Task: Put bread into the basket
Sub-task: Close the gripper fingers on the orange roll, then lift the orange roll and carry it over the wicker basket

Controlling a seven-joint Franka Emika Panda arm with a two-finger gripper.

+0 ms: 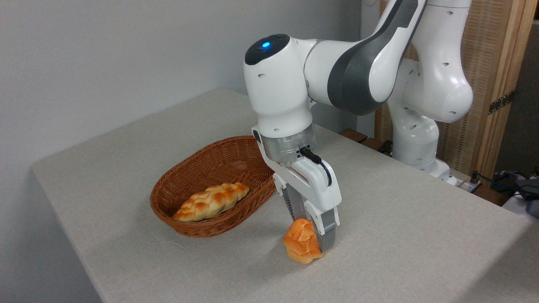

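Note:
The bread (299,245), a small orange-golden knotted bun, sits low at the table (400,219) surface, right of the basket. My gripper (311,235) points down over it, starting to close on the bread with one finger on each side. The bun still looks round. The right finger (326,235) shows in front; the left one is partly hidden behind the bun. The basket (219,152), an oval brown wicker one, stands to the left, about a hand's width from the bun.
A long pale braided loaf (210,202) lies in the near half of the basket. The tabletop runs on below the bun. The arm's base (414,143) stands at the back right, with a wooden screen behind it.

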